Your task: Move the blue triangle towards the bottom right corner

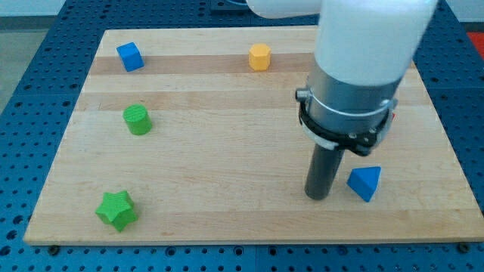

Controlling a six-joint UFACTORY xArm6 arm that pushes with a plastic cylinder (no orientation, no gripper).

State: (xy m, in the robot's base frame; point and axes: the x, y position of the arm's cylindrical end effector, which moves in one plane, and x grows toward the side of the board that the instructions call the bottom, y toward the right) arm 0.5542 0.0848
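Observation:
The blue triangle [364, 183] lies on the wooden board [227, 151] near the view's bottom right. My tip [318, 196] rests on the board just to the left of the blue triangle, a small gap apart. The arm's white and grey body hangs over the board's right half and hides what is behind it.
A blue cube [130, 57] sits at the top left. A yellow hexagon block [259, 57] sits at the top middle. A green cylinder [138, 119] is at the left, and a green star [117, 210] at the bottom left. A red bit [394, 115] peeks out behind the arm.

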